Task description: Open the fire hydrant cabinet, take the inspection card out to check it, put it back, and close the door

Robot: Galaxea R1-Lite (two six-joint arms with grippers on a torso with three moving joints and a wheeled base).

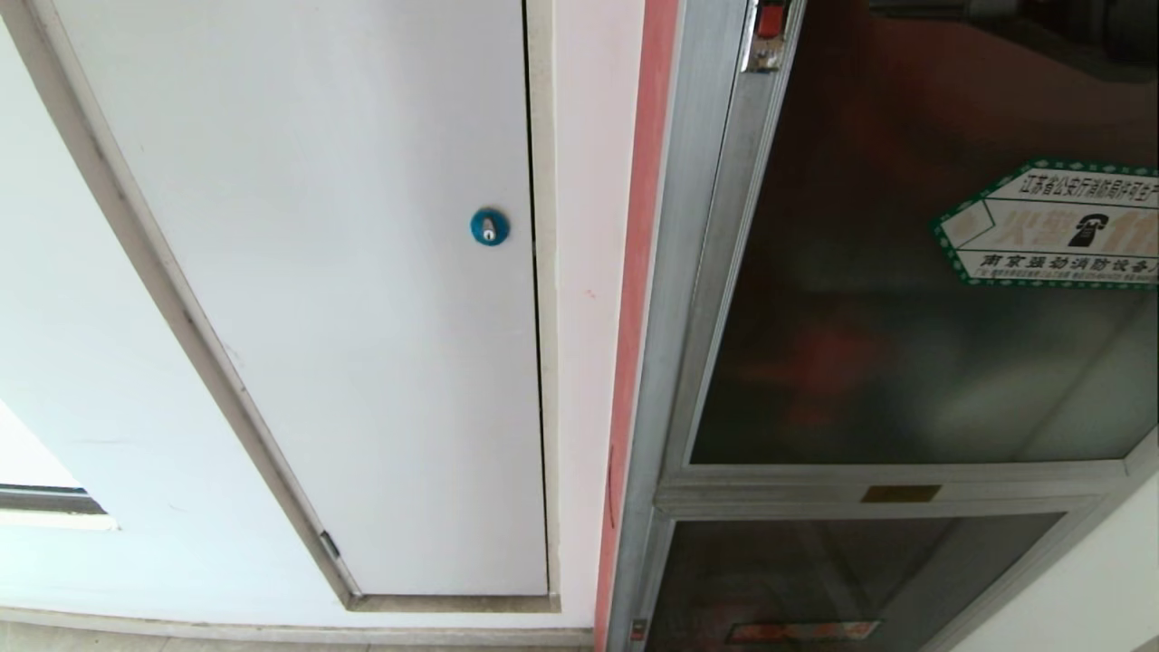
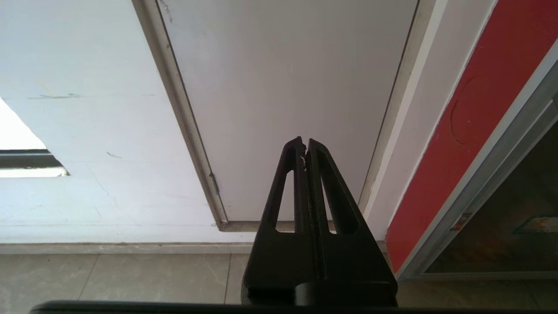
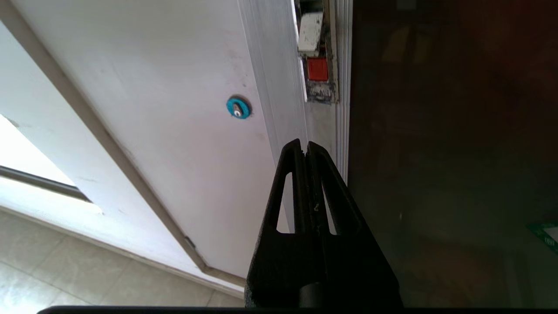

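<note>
You had the fire hydrant cabinet (image 1: 688, 272) at the right side of the wall, and its door (image 1: 905, 317) was closed, the dark glass lying flat in the silver frame. The small red latch (image 1: 771, 20) sat at the top of the door's left edge, next to the frame. I think it is put there because this is the free side of the door, where a finger can pull it open.

Your right gripper (image 3: 305, 146) was only partly in the head view, but its own wrist view showed it well. The two black fingers were pressed together with nothing between them. The tip pointed at the silver frame just beside the left edge of the glass, below the latch and apart from it. In my judgement you held it closed so that the narrow tip could press or hook the latch.

Your left gripper (image 2: 304, 143) was also closed and empty. It hung low, pointing at the lower edge of the white panel door (image 1: 344, 272) with the blue lock (image 1: 489, 226), near the floor (image 2: 109, 279); it looked parked.

The inspection card could not be seen. The glass was too dark, so I only suppose it was inside. The green-bordered sticker (image 1: 1059, 226) on the glass was not the card. The opening step was not yet done.
</note>
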